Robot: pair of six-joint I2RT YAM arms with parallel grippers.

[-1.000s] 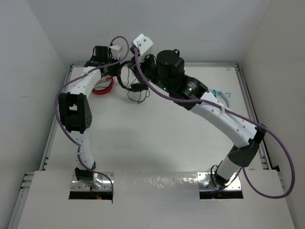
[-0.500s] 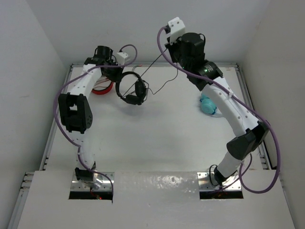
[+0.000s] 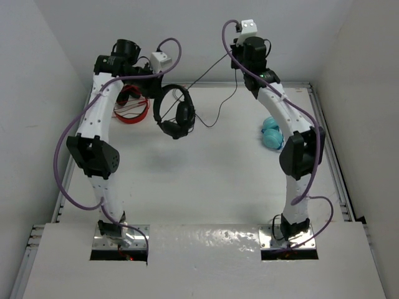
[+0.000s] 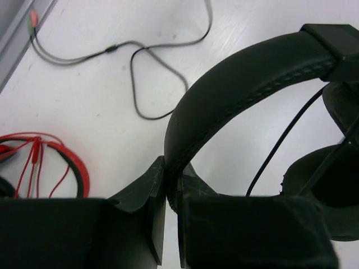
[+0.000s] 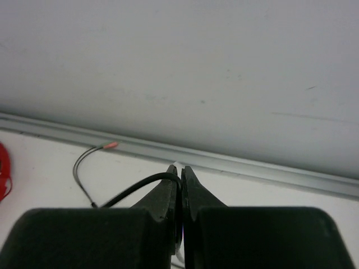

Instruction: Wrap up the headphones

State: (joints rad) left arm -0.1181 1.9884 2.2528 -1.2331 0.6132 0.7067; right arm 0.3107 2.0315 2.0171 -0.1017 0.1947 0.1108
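The black headphones (image 3: 175, 113) hang above the back left of the table. My left gripper (image 3: 153, 89) is shut on their headband (image 4: 241, 78); in the left wrist view the gripper (image 4: 171, 175) pinches the band's lower end, with an earcup (image 4: 331, 185) at the right. The thin dark cable (image 3: 209, 70) runs nearly taut from the headphones up to my right gripper (image 3: 236, 54), which is raised near the back wall. In the right wrist view the gripper (image 5: 180, 175) is shut on the cable (image 5: 140, 188). A slack loop of cable (image 3: 225, 107) hangs to the table.
Red headphones (image 3: 132, 106) lie at the back left, also in the left wrist view (image 4: 76, 168). Teal headphones (image 3: 271, 132) lie at the right. A grey cable (image 4: 140, 61) with coloured plugs (image 5: 109, 145) lies by the back rail (image 5: 269, 168).
My right arm has swung down and back to the right, drawing the cable out nearly taut. My left arm has risen, lifting the headphones by the headband.
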